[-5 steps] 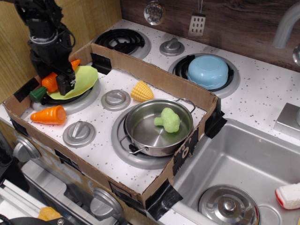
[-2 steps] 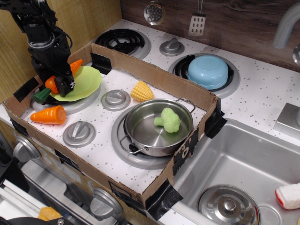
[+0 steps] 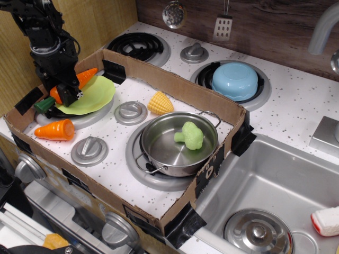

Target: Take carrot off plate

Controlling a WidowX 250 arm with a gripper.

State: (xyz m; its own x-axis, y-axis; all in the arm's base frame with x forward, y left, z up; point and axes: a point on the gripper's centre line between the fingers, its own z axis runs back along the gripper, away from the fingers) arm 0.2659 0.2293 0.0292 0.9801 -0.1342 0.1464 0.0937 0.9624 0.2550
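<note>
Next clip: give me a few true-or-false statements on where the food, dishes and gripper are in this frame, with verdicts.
1. The black gripper is at the long orange toy carrot over the lime-green plastic plate. True.
2. The green toy broccoli lies in the light blue bowl. False: it lies in the steel pot.
3. The yellow toy corn lies on the plate. False: it lies on the speckled stovetop.
4. A stubby orange carrot lies off the plate. True.

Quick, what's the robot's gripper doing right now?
Gripper: closed on the carrot, at the left edge of the plate.
</note>
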